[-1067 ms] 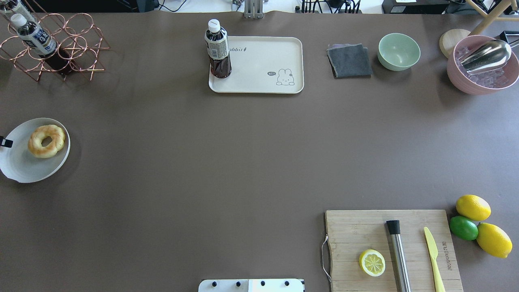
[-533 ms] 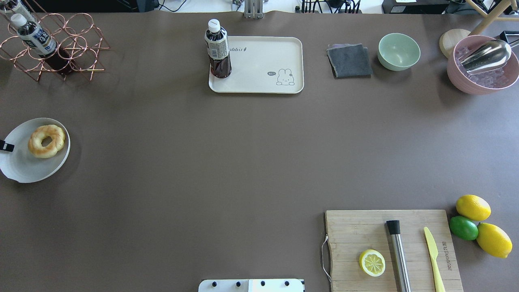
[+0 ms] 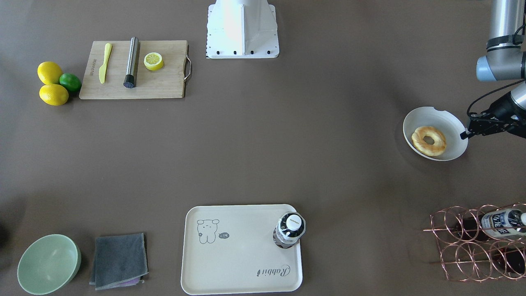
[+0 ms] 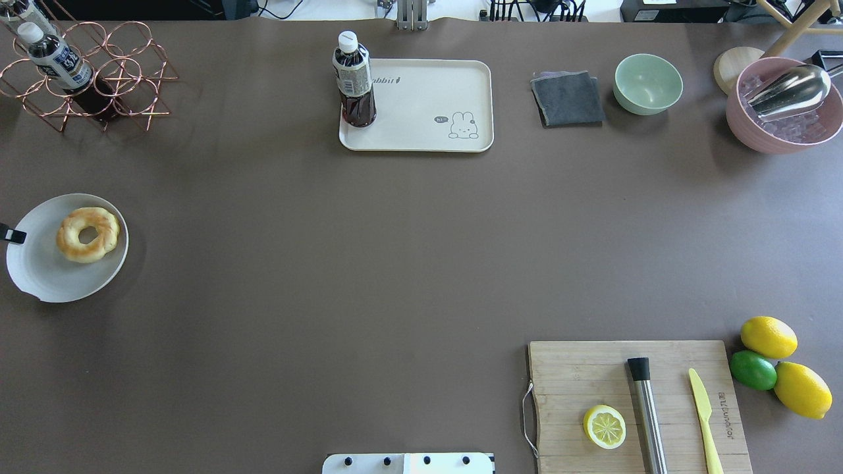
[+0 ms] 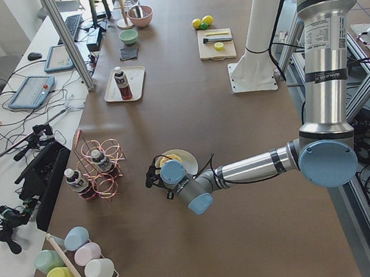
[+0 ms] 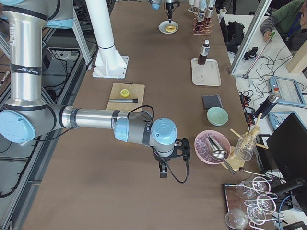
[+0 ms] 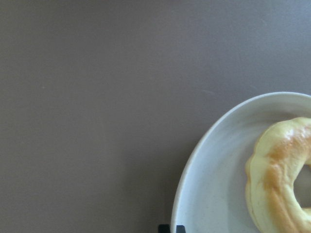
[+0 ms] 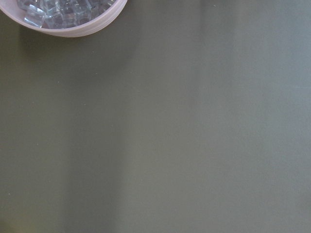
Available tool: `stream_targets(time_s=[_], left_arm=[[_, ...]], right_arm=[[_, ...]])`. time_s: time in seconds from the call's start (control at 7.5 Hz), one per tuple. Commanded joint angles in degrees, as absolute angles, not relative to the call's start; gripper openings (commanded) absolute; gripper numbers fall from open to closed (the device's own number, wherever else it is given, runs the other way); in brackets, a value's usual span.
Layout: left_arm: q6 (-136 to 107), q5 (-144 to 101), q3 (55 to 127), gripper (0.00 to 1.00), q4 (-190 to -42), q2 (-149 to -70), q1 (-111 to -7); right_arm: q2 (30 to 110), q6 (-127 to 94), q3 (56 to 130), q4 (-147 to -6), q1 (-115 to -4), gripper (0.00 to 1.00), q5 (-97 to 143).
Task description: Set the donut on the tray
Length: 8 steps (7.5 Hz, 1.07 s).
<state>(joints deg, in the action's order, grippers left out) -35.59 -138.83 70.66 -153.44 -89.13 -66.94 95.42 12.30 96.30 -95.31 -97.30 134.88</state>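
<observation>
The golden-brown donut (image 4: 87,235) lies on a round white plate (image 4: 46,276) at the table's far left; it also shows in the front view (image 3: 428,141) and the left wrist view (image 7: 279,179). My left gripper (image 4: 13,235) sits at the plate's outer rim (image 7: 214,184), its jaws close together on the rim, beside the donut and not touching it. The cream tray (image 4: 428,99) with the cartoon drawing lies at the table's far middle, well away. My right gripper (image 6: 163,170) shows only in the exterior right view, near a pink bowl; I cannot tell whether it is open or shut.
A dark drink bottle (image 4: 355,82) stands on the tray's left corner. A copper wire rack (image 4: 92,76) with bottles is behind the plate. A grey cloth (image 4: 568,99), green bowl (image 4: 648,83), pink ice bowl (image 4: 784,105) and cutting board (image 4: 593,382) occupy the right side.
The white plate with the donut has slid a little to the right and slightly nearer, along with my left gripper's fingertip at its rim.
</observation>
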Motion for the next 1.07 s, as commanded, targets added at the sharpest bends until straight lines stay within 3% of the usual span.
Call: stream_targets(time_s=[0.0,0.4,0.8,0.93], left_arm=[[-45.6,-141.4,77.1,0.0,-153.0,-89.5,-67.3],[-58.0,-140.9,85.7,0.0,-151.1,-90.4,-66.0],[-58.2,-134.4,103.0,0.0,-128.6,-91.6,-60.3],[-58.5,-131.6,107.4,0.0,-119.9,-95.4,-58.1]], right_arm=[[94.8,12.3,96.4,-95.2,-97.3,1.0,136.7],[94.6,12.0,101.9,-95.4,-95.7,1.0,137.9],[93.9,5.0,103.9,-95.2,-92.0,1.0,140.0],[92.9,-3.7,106.8,-95.2,-88.6,1.0,139.9]])
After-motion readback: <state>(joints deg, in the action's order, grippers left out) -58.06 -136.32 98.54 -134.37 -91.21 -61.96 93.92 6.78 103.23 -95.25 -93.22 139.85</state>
